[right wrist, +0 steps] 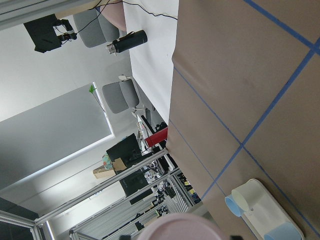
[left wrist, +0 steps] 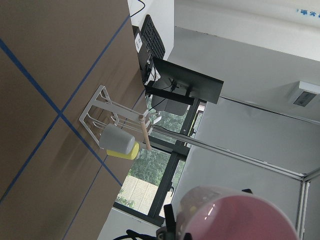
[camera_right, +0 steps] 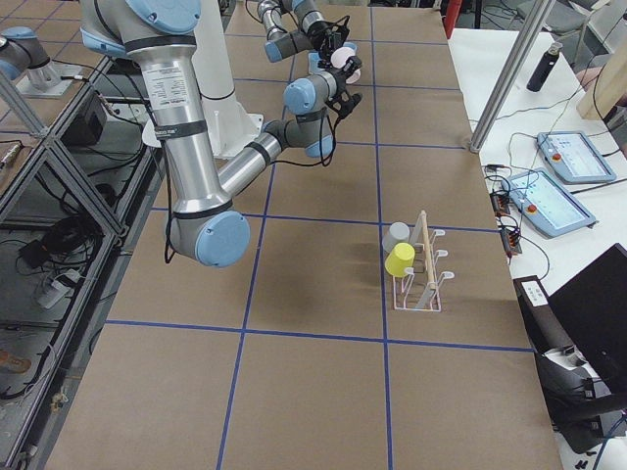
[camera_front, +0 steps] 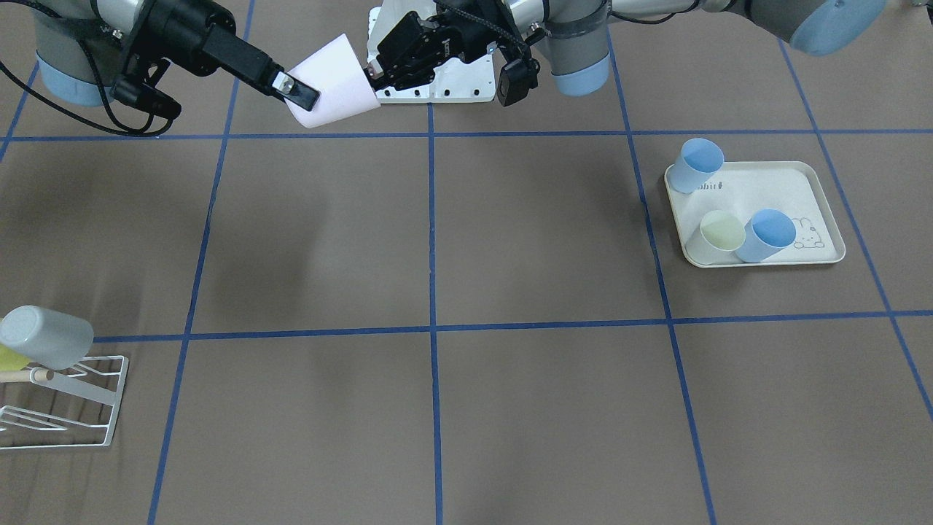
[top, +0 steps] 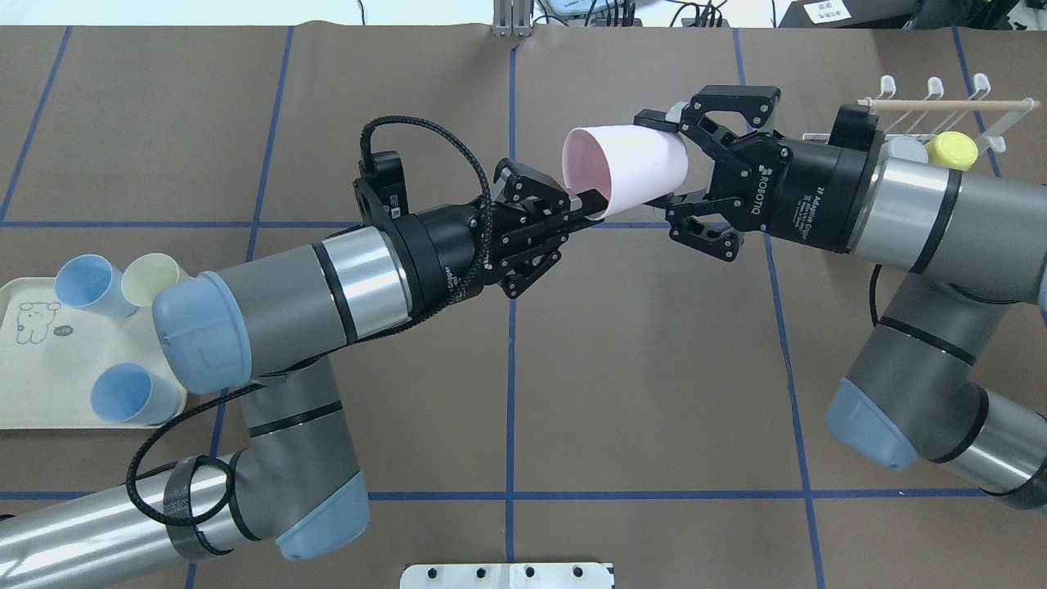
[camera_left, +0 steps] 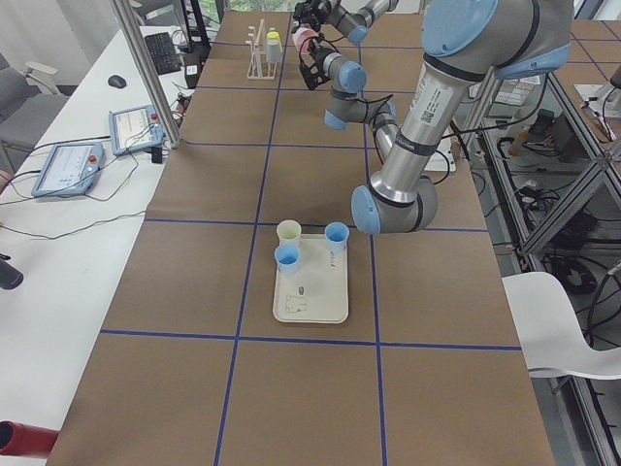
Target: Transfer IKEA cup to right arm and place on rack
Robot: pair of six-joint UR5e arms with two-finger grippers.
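Note:
A pale pink cup (camera_front: 335, 80) (top: 630, 168) hangs in the air on its side between both grippers, above the robot-side middle of the table. My left gripper (top: 577, 200) (camera_front: 373, 73) is shut on its rim, one finger inside the mouth. My right gripper (top: 667, 159) (camera_front: 302, 91) has a finger on each side of the cup's base end, closed to the cup's width. The white wire rack (camera_front: 87, 394) (top: 941, 106) with a wooden rod stands at the far right. It holds a grey cup (camera_front: 44, 335) and a yellow cup (top: 953, 150).
A cream rabbit-print tray (camera_front: 816, 189) (top: 49, 368) lies on the left side with two blue cups (camera_front: 696, 164) (camera_front: 765, 233) and a pale yellow cup (camera_front: 721, 230). A white mounting plate (camera_front: 466, 80) sits at the robot-side edge of the table. Blue tape lines grid the brown table.

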